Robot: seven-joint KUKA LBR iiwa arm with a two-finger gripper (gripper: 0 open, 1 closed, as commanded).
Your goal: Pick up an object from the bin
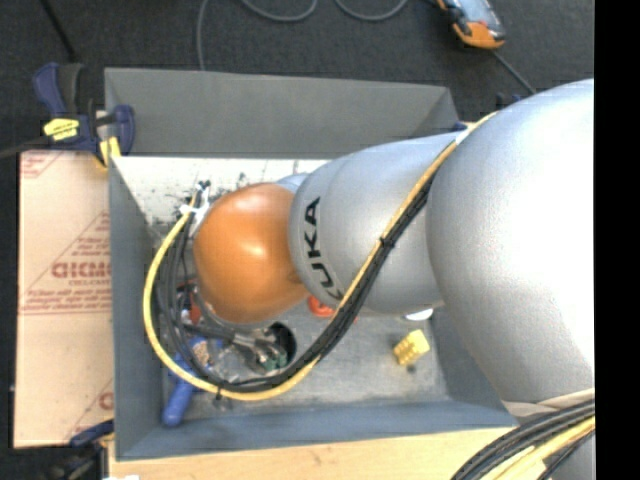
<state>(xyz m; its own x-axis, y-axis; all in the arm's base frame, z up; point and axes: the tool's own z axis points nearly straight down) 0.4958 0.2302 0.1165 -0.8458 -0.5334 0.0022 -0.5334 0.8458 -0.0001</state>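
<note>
Because the arm (400, 238) covers most of the bin (280, 118), its claw (245, 353), low in the near left corner, cannot be judged apart or together. Just left lies a blue stick (178, 403): probably light, stiff plastic, best taken across its middle.

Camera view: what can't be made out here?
- Gripper: mostly under the orange wrist cover and cables; whether it holds anything cannot be told.
- Bin floor, middle and right: covered by the arm.
- Red thing and white thing: just slivers at the arm's edge; kind unclear.
- Blue thing, near-left corner: upper end runs under the cables.
- Yellow thing: in the open, too small to identify.
</note>
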